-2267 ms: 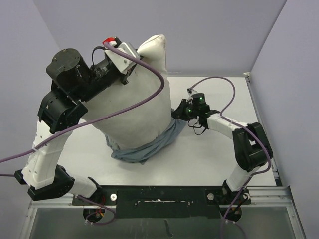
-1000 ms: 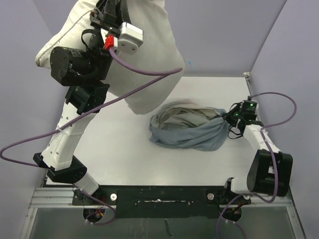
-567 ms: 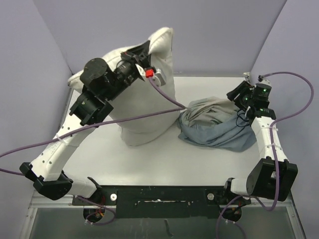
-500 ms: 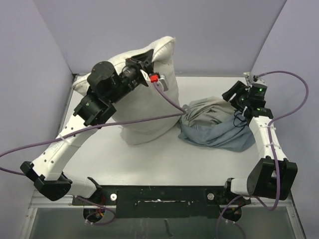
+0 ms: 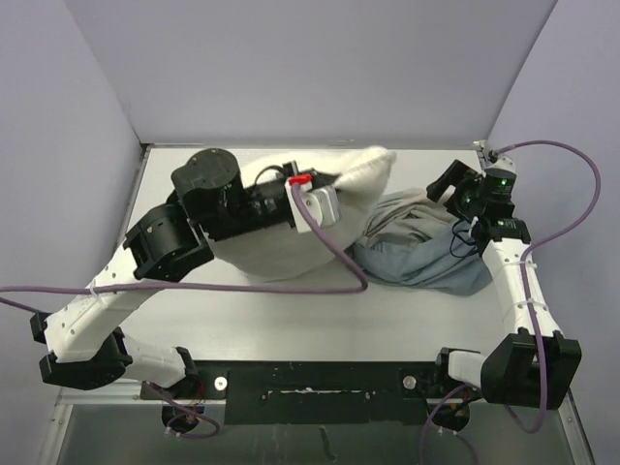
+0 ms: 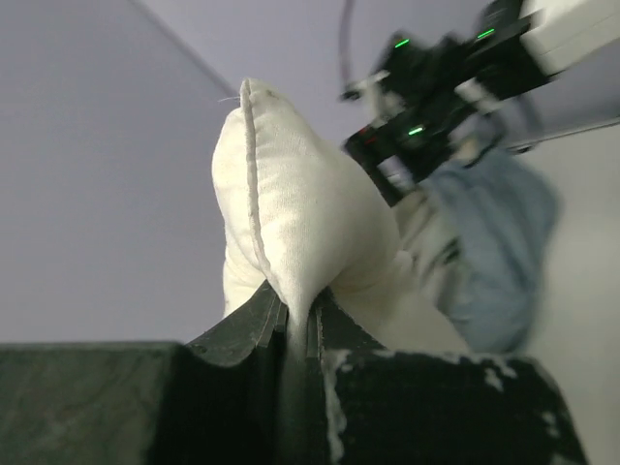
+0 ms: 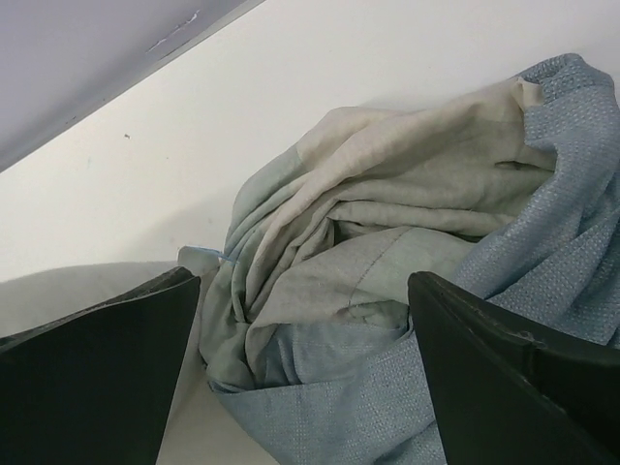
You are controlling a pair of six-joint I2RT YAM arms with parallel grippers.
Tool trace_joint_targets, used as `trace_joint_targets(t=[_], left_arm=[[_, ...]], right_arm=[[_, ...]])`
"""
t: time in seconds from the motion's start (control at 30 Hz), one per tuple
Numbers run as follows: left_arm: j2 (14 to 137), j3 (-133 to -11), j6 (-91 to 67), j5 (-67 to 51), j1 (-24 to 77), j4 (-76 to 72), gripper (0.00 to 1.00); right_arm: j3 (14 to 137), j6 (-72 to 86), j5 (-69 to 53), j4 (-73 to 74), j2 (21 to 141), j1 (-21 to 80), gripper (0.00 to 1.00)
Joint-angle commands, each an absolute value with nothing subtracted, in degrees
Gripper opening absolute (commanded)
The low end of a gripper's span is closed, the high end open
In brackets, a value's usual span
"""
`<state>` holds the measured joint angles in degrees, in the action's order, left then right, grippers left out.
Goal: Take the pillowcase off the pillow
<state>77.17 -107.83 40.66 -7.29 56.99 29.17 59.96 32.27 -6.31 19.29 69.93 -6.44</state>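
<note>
Off-white pillow (image 6: 291, 213) corner tight in the left pincer (image 6: 295, 320) — pillowcase (image 7: 387, 262) just beyond the spread right pincer (image 7: 302, 286).

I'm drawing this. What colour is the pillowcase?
The pillowcase is blue-grey with beige and olive-grey parts, clearest in the right wrist view.

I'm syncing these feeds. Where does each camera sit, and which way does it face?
Top external: above and behind the arm bases, looking down at the table; both arms show, left gripper on the pillow, right gripper beside the pillowcase.
Left wrist: on the left arm, looking past the shut left gripper, which pinches the pillow's seam, toward the right arm.
Right wrist: on the right arm, looking down through the open right gripper at the pillowcase.
Shared: the pillowcase shows in all three.
</note>
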Motion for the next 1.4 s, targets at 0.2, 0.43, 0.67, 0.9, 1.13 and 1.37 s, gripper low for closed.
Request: trace_joint_targets(t=[0.2, 0.43, 0.67, 0.9, 1.13, 1.37], left_arm=[[82.4, -105.5, 18.8, -16.3, 67.6, 38.8, 0.00], [92.6, -101.2, 6.0, -17.7, 68.5, 31.5, 0.00], [102.2, -97.5, 3.9, -4.4, 68.4, 21.7, 0.00], [108.3, -97.1, 5.0, 9.9, 54.6, 16.9, 0.08], [107.3, -98.7, 5.7, 0.2, 44.7, 19.9, 0.98], [92.7, -83.0, 5.1, -7.5, 24.2, 13.5, 0.98]], right_arm=[[61.8, 31.8, -4.4, 21.2, 66.2, -6.7, 0.98], [60.9, 33.7, -4.6, 22.3, 63.1, -5.9, 0.98], [61.7, 31.3, -3.5, 25.6, 61.6, -5.0, 0.98], [61.3, 30.3, -2.0, 25.2, 61.9, -5.0, 0.98], [57.4, 26.7, 2.6, 20.5, 61.3, -4.8, 0.98], [49.5, 19.4, 9.7, 11.5, 59.8, -4.8, 0.98]])
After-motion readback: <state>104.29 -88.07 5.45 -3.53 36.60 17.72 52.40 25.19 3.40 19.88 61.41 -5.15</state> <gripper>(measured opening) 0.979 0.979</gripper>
